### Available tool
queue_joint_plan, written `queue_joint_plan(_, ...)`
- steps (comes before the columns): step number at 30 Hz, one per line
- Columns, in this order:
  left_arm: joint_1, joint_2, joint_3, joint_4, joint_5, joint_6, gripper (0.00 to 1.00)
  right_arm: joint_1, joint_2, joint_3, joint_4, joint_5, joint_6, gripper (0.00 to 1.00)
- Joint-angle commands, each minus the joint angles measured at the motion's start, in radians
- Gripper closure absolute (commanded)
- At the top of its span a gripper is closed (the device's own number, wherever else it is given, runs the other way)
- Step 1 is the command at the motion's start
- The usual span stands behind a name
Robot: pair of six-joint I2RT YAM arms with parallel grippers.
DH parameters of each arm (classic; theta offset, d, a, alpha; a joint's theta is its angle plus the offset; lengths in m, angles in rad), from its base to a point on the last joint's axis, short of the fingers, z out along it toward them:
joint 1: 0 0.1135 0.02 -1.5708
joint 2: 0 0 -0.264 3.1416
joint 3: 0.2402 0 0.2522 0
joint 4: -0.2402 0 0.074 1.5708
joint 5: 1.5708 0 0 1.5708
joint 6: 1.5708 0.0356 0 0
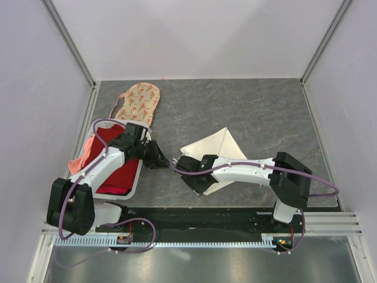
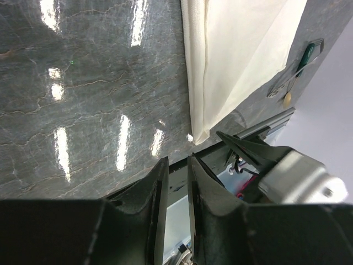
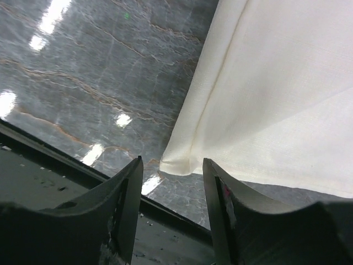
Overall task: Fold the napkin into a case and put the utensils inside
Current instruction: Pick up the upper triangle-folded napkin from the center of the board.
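The napkin (image 1: 221, 144) lies flat about the middle of the table (image 1: 265, 112), a little toward the near edge. It is folded over on itself into a pointed, roughly triangular shape of doubled layers. One tip reaches toward the far edge and another corner sits close to the dark rail along the near edge. The right wrist view shows a seamed fold running along its left side down to that near corner.

The right gripper (image 3: 172, 162) is at this near corner, its jaws apart. The cloth's tip lies just ahead of and between the two fingers (image 3: 129, 199), not pinched. From above, the right arm stretches leftward from its base and covers the napkin's near portion.

The left gripper (image 2: 177, 160) is just to the left of the napkin, over bare table and apart from the cloth. Its jaws are parted only by a narrow slit and hold nothing. Its camera looks across to the napkin's folded edge and to the right gripper's dark fingers beside the corner.

At the left edge of the table a white tray (image 1: 136, 177) holds a red cloth (image 1: 115, 168). A peach floral cloth (image 1: 138, 103) lies toward the far left corner.
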Motion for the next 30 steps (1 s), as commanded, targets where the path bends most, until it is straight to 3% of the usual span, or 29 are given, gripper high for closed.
queue_joint_plan(1, 0.012, -0.005, -0.008, 0.016, 0.032, 0.036, 0.73, 0.007, 0.024, -0.027, 0.036, 0.020, -0.016, 0.46)
queue_joint_plan(18, 0.039, 0.008, -0.008, 0.016, 0.045, 0.043, 0.74, 0.005, 0.101, -0.135, 0.133, 0.013, -0.045, 0.53)
queue_joint_plan(26, 0.041, 0.042, -0.013, 0.039, 0.063, 0.028, 0.70, 0.004, 0.110, -0.190, 0.173, 0.057, -0.053, 0.78)
queue_joint_plan(30, 0.039, 0.091, -0.002, 0.076, 0.101, 0.008, 0.64, 0.007, 0.076, -0.158, 0.153, 0.060, -0.042, 1.00)
